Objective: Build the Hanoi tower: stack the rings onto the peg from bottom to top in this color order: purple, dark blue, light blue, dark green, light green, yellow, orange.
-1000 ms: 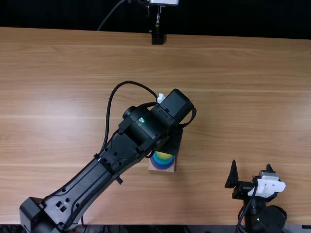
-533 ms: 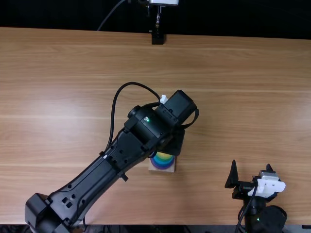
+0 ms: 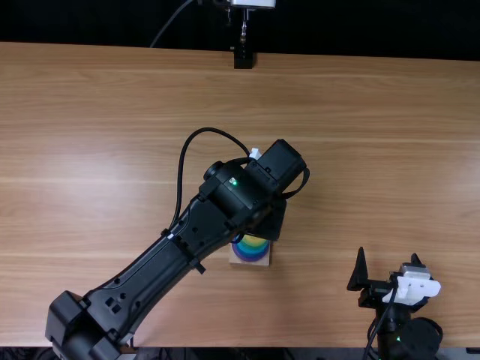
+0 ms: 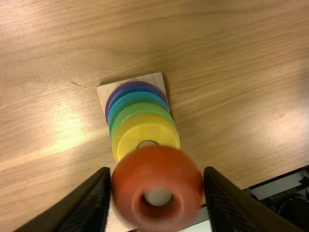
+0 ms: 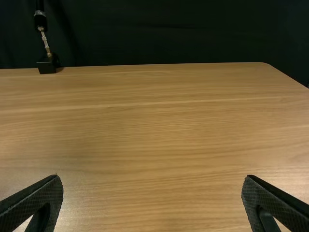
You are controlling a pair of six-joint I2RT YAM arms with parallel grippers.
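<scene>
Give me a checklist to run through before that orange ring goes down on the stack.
1. Left gripper closed on the glossy orange ring: ok.
2. Flat yellow ring topmost on the stack, ready for orange: ok.
3. Purple ring lowest, on the square pale wooden base: ok.
4. Round peg showing in the yellow ring's hole: ok.
5. Orange ring's hole lined up over the peg: cannot tell; the top view has the arm over that spot.
6. Right gripper well away from the stack: ok.
</scene>
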